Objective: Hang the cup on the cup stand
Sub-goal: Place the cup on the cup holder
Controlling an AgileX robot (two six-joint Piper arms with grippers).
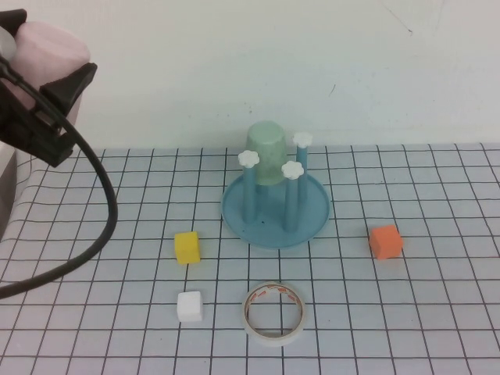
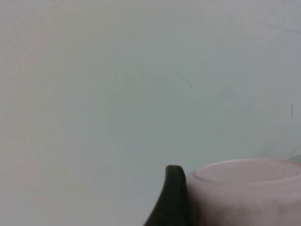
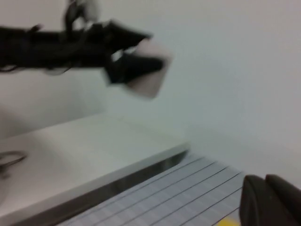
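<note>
Table [image 1: 437, 328]: white surface ruled with a dark grid, running up to a pale wall.
Left arm: black, in the upper left corner of the high view, raised well above the table, a black cable looping down from it.
Left gripper [image 1: 43, 66]: spread wide around the cup, black fingers [image 2: 171, 197] pressed against its wall; it holds the cup up in the air, far to the left of the cup stand.
Cup stand [image 1: 275, 211]: round blue dish base near the middle of the table, with upright blue pegs topped by white flower caps.
Green cup [image 1: 267, 152]: pale green, upside down over a rear peg of the cup stand.
Cup [image 1: 51, 51]: pale pink, gripped by the left gripper high at the far left, well apart from the cup stand; in the left wrist view its rounded rim [image 2: 244, 172] shows against the wall.
Tape roll [image 1: 274, 312]: flat on the table in front of the cup stand.
Orange block [image 1: 385, 241]: to the right of the cup stand.
Yellow block [image 1: 187, 247]: left of the cup stand's front.
White block [image 1: 189, 305]: just in front of the yellow block, left of the tape roll.
Right gripper [image 3: 270, 200]: seen only in its own wrist view, dark fingertips pressed together with nothing between them, high over the grid.
</note>
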